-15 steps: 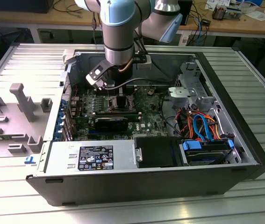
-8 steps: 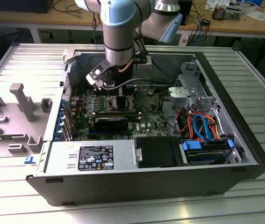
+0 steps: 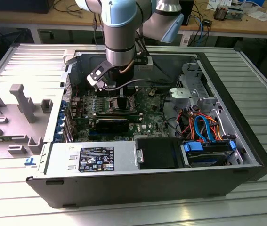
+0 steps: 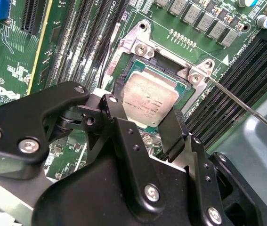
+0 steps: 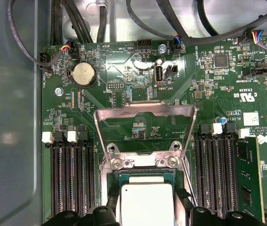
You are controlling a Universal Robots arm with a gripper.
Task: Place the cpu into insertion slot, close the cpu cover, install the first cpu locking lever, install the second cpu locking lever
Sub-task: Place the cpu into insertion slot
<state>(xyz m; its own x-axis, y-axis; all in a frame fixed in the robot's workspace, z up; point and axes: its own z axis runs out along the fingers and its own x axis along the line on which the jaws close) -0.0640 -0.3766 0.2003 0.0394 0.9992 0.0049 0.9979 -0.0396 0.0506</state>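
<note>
— Nearest the lens in the exterior view, your ribbed metal table (image 3: pixel 124 216) carries the open computer case (image 3: pixel 124 188). It lies on its side with the green motherboard (image 3: pixel 149 101) facing up.

— And the arm?

— Your arm (image 3: pixel 119 28) reaches down into the case, over the middle of the board. In the second wrist view the gripper (image 4: pixel 146 110) hangs right above the insertion slot (image 4: pixel 138 44).

— Is the pincer holding anything?

— Yes. You have its black fingers (image 4: pixel 121 127) parted only as wide as the chip and closed against two opposite sides of the cpu (image 4: pixel 147 94).

— Where does the cpu sit?

— Inside the slot's silver rim, level, with its silvery top up. Whether it rests fully on the contacts, you cannot tell. In the first wrist view the cpu cover (image 5: pixel 142 108) stands tilted up from its hinge, beyond the slot. One thin locking lever (image 4: pixel 246 106) angles away from the slot's corner.
</note>
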